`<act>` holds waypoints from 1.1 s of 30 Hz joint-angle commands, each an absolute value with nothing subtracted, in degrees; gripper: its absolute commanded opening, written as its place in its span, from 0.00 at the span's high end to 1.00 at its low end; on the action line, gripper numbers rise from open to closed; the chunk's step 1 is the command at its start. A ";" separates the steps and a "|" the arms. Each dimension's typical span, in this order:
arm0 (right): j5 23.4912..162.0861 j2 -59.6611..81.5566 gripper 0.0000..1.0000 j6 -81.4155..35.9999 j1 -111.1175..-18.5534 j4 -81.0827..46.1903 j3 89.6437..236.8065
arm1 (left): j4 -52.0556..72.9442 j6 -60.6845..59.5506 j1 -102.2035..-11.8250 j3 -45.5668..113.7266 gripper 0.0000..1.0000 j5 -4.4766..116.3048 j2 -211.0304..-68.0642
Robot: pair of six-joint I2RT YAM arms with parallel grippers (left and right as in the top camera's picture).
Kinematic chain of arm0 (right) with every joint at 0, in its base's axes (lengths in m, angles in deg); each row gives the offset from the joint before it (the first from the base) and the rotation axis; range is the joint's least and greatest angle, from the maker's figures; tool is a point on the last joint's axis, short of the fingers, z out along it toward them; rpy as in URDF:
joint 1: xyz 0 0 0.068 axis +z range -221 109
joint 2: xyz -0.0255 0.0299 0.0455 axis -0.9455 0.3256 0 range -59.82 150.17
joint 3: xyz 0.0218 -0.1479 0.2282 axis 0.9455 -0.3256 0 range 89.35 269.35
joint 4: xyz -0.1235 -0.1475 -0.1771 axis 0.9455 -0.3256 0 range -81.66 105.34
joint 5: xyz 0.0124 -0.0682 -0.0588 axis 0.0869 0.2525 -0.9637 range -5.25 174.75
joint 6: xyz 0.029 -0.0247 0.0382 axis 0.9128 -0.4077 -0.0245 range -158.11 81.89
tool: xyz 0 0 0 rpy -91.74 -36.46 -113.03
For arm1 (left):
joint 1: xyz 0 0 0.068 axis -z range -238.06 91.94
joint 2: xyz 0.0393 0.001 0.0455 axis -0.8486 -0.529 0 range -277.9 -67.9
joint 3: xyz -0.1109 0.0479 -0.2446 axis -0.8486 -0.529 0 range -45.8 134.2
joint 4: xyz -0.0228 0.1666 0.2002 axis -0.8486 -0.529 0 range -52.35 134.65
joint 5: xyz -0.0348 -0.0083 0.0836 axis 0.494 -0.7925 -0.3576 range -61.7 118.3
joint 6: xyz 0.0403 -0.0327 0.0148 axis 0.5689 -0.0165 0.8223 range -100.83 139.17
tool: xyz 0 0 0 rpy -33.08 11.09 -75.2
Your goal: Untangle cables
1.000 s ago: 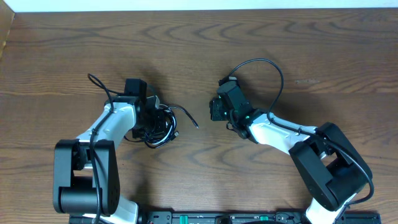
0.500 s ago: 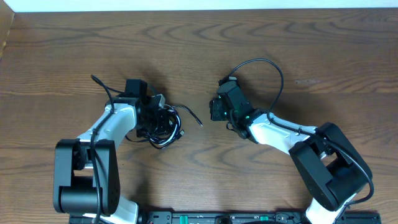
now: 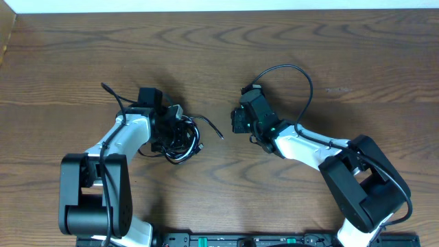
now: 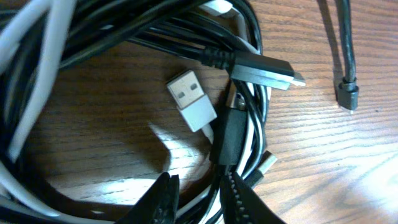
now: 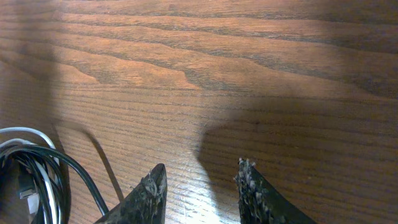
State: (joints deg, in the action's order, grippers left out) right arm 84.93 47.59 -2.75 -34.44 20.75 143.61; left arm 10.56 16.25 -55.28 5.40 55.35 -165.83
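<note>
**Left jaws on the knot, nothing pinning it down**

The cables (image 3: 180, 140) lie in one tight bundle on the table (image 3: 343, 55), under my left gripper (image 4: 202, 193). Its jaws stand narrow and look clamped on several black and white strands at once. My right gripper (image 5: 200, 180) hangs apart from the bundle over bare wood, jaws spread and empty.

My worry is that a pull now drags the whole coil along, since nothing anchors it. The white USB plug (image 4: 191, 99) and the black plug (image 4: 264, 71) sit inside the loops and could snag, cinching the knot tighter.
</note>
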 commanded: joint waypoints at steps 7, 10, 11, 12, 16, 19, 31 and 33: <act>84.23 47.94 0.67 -3.01 -34.16 20.79 144.40 | 10.00 17.00 -54.31 3.92 0.76 54.23 -166.38; 84.23 47.94 0.67 -3.01 -34.16 20.79 144.40 | 10.04 17.02 -53.20 3.11 0.76 54.19 -166.38; 84.23 47.94 0.67 -3.01 -34.16 20.81 144.40 | 10.04 17.02 -52.94 2.93 0.76 54.19 -166.38; 84.23 47.94 0.67 -3.01 -34.16 20.81 144.40 | 10.13 17.00 -52.63 2.72 0.76 54.17 -166.38; 84.23 47.94 0.67 -3.01 -34.16 20.81 144.40 | 10.46 16.27 -52.39 2.04 0.76 49.25 -166.38; 84.23 47.94 0.67 -3.01 -34.16 20.79 144.40 | 10.67 13.56 -52.39 2.06 0.81 44.88 -166.38; 95.42 47.94 0.71 -10.86 -34.14 24.33 144.40 | 12.29 -1.39 -52.41 5.38 0.91 33.62 -166.31; 105.06 47.94 0.64 -16.54 -34.14 27.20 144.46 | 11.31 0.03 -52.41 7.74 0.91 38.10 -166.31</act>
State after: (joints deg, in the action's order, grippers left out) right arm 90.94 47.59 -7.08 -34.49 25.03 143.63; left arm 12.20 -0.34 -52.19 4.88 35.37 -164.72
